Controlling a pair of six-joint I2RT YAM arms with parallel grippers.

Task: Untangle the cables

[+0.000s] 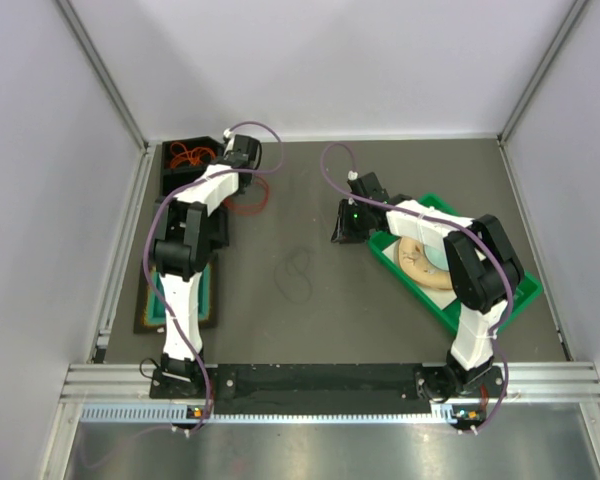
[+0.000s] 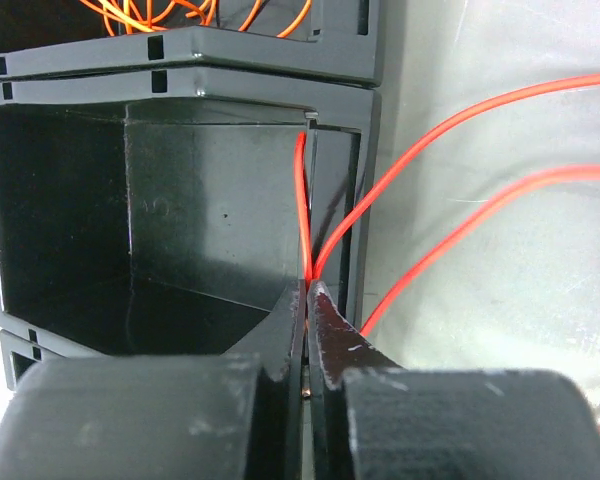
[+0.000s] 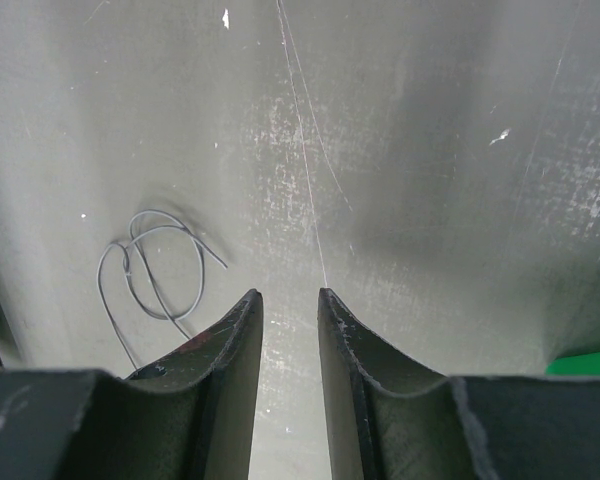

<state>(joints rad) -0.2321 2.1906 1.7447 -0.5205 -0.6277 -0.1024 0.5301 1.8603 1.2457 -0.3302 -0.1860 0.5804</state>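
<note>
- The left claw [image 2: 307, 292] sat nearest the lens, its jaws pinched tight on an orange cable [image 2: 302, 200] that ran over the right edge of an empty black bin.
- Another bin stood at the far-left corner of the tabletop [image 1: 380, 320], and a heap of orange cables [image 1: 188, 155] lay bunched together inside it.
- More orange strands [image 2: 500, 105] trailed away over the tabletop just beside the bin, on its right.
- The dark cable [image 3: 148, 270] lay by itself in a loose loop around the middle of the tabletop, well apart from the orange ones, so it looked sorted.
- The right claw [image 3: 290, 300] hung over bare tabletop near the dark cable, its jaws narrowly parted and holding nothing.
- By my reckoning the job was not yet half done: one cable lay apart, one orange strand was in hand, and the heap in the bin was yet to be pulled apart.
- Whether the held strand was free of that heap or knotted into it could not be told, as the heap showed too small from above.
</note>
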